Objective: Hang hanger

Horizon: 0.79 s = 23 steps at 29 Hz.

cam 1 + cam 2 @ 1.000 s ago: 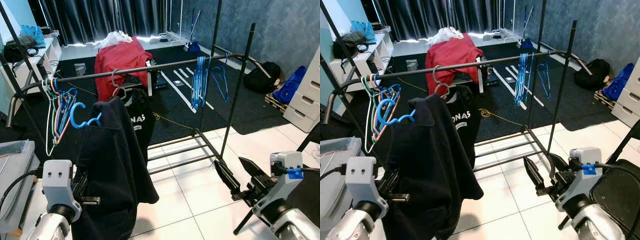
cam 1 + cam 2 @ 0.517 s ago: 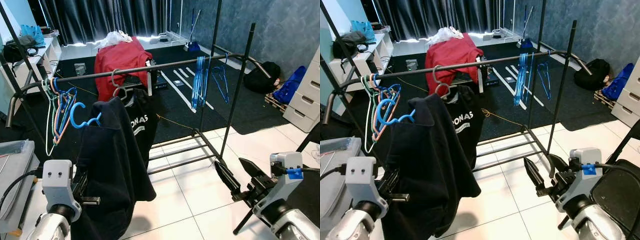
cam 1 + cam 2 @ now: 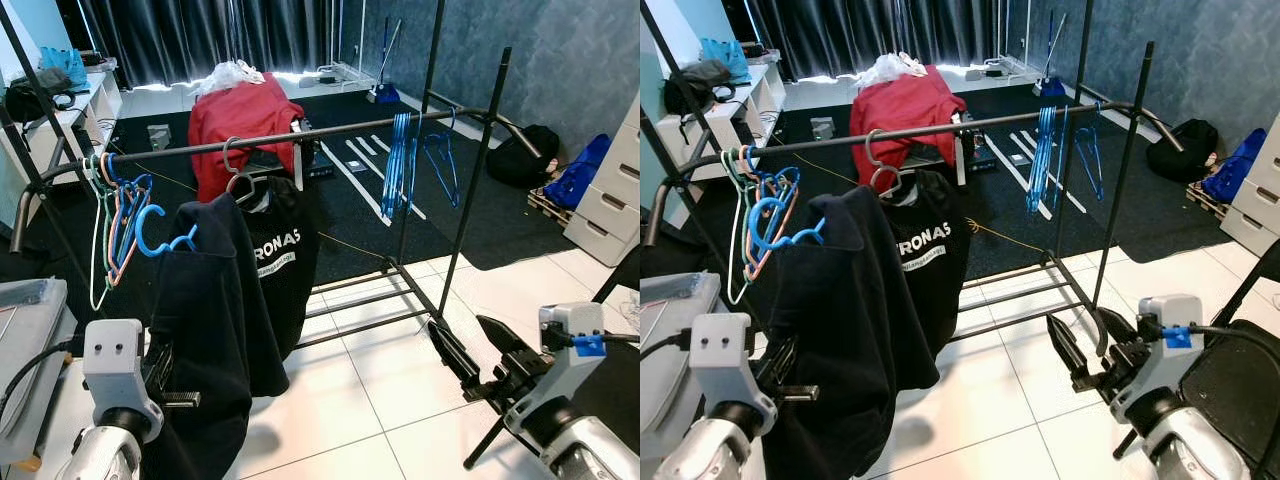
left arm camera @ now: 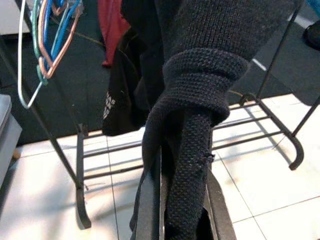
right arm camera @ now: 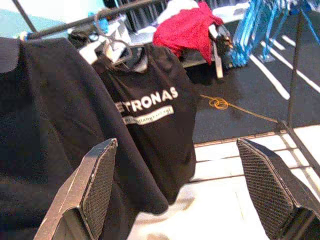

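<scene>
**Sweater on blue hanger held low beside the rack**

Rack (image 3: 300, 137) of black metal tube spans the scene ahead of both grippers, its crossbar running above and beyond them. A black sweater (image 3: 205, 320) drapes from just above the left gripper down past it, hung on a blue hanger (image 3: 160, 236) whose hook sits up and forward of that gripper, below the crossbar and not on it. The left gripper (image 4: 172, 210) is clenched on a knitted fold of the sweater, the cloth bunched between its two black fingers. Just beyond the sweater, a black T-shirt (image 3: 283, 262) with white lettering hangs from the crossbar. A red garment (image 3: 243, 125) lies on something farther back, past the rack. A cluster of bare coloured hangers (image 3: 115, 225) hangs from the bar on the left gripper's outer side; a bunch of blue hangers (image 3: 400, 160) hangs ahead of the right gripper. The right gripper (image 5: 185, 185) hovers low over white floor tiles (image 3: 370, 390), fingers spread wide, holding nothing.
</scene>
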### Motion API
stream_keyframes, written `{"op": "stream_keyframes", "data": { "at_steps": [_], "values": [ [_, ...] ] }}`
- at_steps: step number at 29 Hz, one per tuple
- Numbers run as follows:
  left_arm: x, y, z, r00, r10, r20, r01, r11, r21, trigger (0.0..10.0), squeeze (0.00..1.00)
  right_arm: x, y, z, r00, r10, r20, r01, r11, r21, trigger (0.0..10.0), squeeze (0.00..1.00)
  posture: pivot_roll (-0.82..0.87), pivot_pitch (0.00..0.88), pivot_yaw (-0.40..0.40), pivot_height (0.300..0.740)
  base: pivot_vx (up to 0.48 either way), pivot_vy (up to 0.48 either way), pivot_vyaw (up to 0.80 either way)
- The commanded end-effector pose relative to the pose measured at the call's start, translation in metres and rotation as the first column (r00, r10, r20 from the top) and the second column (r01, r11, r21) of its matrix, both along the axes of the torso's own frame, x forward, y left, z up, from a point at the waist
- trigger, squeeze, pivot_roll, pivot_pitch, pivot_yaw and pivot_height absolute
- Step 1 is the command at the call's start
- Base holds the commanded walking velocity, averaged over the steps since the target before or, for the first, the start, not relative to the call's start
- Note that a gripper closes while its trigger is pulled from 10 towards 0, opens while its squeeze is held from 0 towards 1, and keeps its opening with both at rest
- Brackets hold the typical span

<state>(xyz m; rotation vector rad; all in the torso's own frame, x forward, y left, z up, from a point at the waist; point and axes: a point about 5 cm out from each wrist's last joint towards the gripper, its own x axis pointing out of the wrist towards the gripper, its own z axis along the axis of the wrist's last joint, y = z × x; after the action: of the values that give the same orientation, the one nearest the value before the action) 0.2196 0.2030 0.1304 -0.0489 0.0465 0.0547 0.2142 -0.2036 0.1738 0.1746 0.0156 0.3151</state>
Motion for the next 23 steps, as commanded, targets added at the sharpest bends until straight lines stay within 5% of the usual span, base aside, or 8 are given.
{"op": "stream_keyframes", "data": {
  "at_steps": [1, 9, 12, 14, 23],
  "values": [
    [0.006, 0.003, 0.004, 1.000, 0.012, 0.027, -0.013, 1.000, 0.011, 10.0, 0.00, 0.004, 0.000, 0.003, 1.000, -0.027, -0.003, 0.027, 0.999, 0.024, 10.0, 0.00, -0.08, 0.000, 0.010, 0.740, 0.000, 0.000, 0.00],
    [0.012, 0.008, 0.001, 1.000, 0.016, 0.023, -0.016, 1.000, 0.015, 10.0, 0.00, 0.000, -0.012, -0.006, 0.997, -0.075, -0.033, 0.074, 0.997, -0.027, 10.0, 0.00, -0.09, 0.000, 0.016, 0.740, 0.000, 0.000, 0.00],
    [0.015, 0.007, -0.012, 1.000, 0.009, -0.008, -0.009, 1.000, 0.018, 10.0, 0.00, -0.007, -0.026, -0.025, 0.987, -0.146, -0.071, 0.142, 0.989, -0.050, 10.0, 0.00, -0.10, 0.022, 0.020, 0.740, 0.000, 0.000, 0.00],
    [0.011, 0.012, -0.040, 0.996, 0.032, -0.087, -0.028, 0.998, 0.048, 10.0, 0.00, -0.018, -0.041, -0.061, 0.960, -0.234, -0.155, 0.220, 0.970, -0.103, 10.0, 0.00, -0.09, 0.035, 0.023, 0.740, 0.000, 0.000, 0.00],
    [-0.009, 0.012, -0.093, 0.966, 0.058, -0.251, -0.048, 0.998, 0.046, 10.0, 0.00, -0.040, -0.042, -0.127, 0.895, -0.315, -0.315, 0.283, 0.948, -0.144, 10.0, 0.00, -0.07, 0.030, 0.023, 0.740, 0.000, 0.000, 0.00]
  ]
}}
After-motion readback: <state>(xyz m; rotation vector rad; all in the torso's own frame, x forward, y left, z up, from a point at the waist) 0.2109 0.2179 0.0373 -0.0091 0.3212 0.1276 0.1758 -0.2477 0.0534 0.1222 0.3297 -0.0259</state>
